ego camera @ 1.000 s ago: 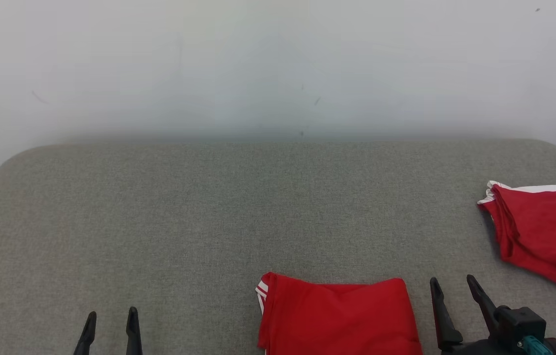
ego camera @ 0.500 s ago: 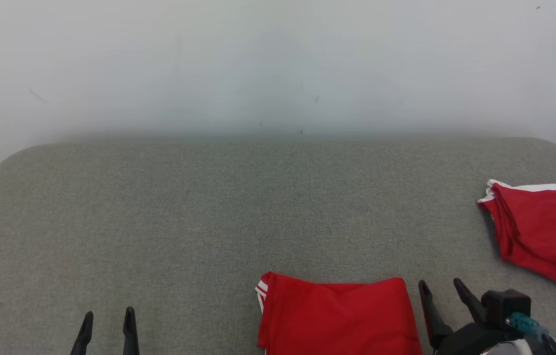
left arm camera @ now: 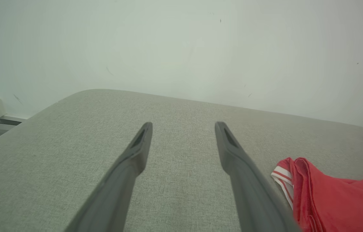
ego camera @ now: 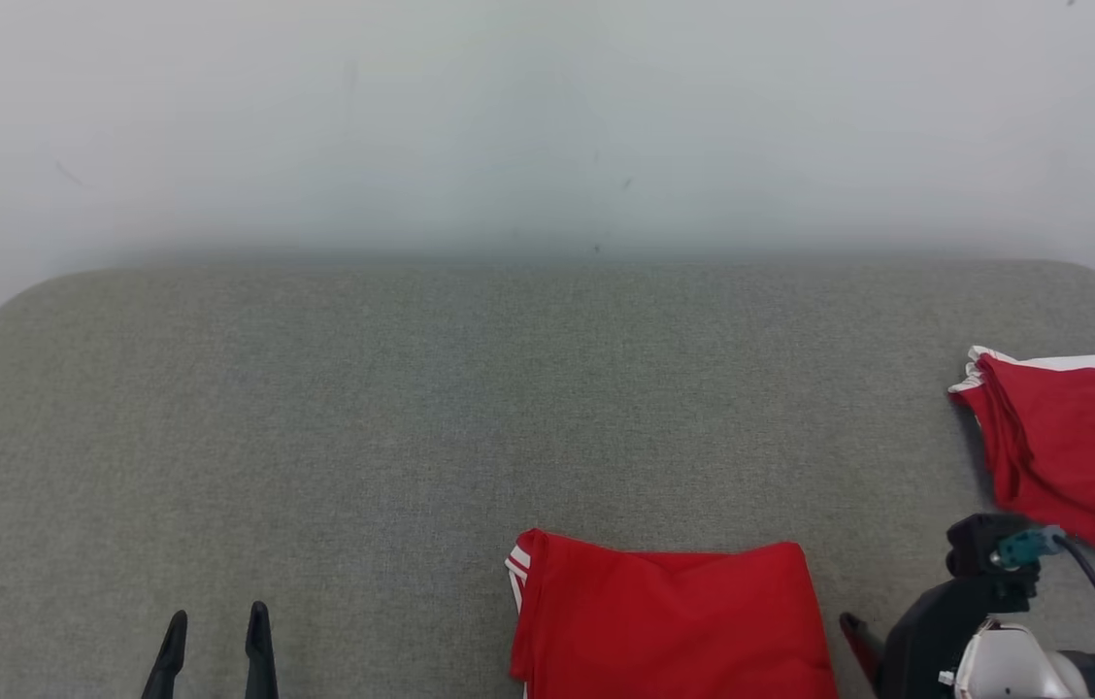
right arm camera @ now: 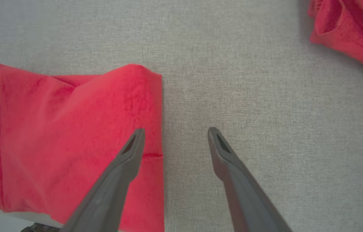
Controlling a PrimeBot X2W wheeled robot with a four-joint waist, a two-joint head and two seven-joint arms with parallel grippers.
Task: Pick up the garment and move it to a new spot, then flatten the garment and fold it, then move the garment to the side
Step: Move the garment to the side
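Observation:
A folded red garment with white stripes at its left corner lies flat at the front middle of the grey table. My right gripper points down over the garment's right edge, open. One finger hangs over the red cloth and the other over bare table, with nothing between them. In the head view the right wrist hides most of those fingers. My left gripper stands open and empty at the front left, well left of the garment, its fingers spread.
A second red garment with white trim lies loosely folded at the table's right edge, also at the upper right of the right wrist view. A pale wall rises behind the table. The table's corners are rounded.
My right arm has tipped its fingers downward and shifted left to the garment's right edge. The left gripper and both garments have stayed put; the head view has drifted slightly.

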